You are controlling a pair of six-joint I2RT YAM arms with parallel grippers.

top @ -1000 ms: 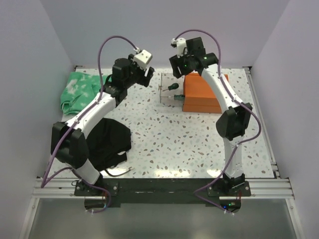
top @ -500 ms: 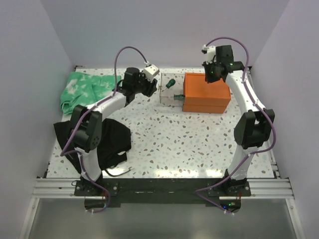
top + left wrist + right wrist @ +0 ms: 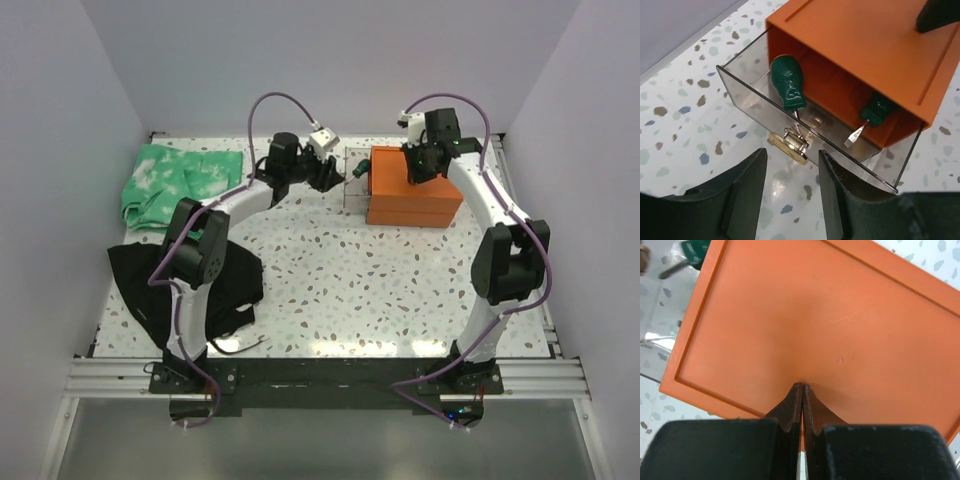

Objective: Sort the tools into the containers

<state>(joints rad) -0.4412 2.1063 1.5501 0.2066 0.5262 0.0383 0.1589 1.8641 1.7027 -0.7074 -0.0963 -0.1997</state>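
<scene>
- Two green screwdrivers (image 3: 787,82) lie in the clear drawer (image 3: 747,95), which is half out of the orange chest (image 3: 865,45); it is probably light and stiff.
- Best hold: its brass knob (image 3: 792,145), just ahead of the left gripper (image 3: 791,165), fingers parted.
- Right gripper (image 3: 801,387), pinched together, rests atop the chest.

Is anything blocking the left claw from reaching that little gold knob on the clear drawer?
Nothing visible does. The left gripper is open and faces the brass knob on the front of the drawer. Only speckled table shows in the gap between them.
</scene>
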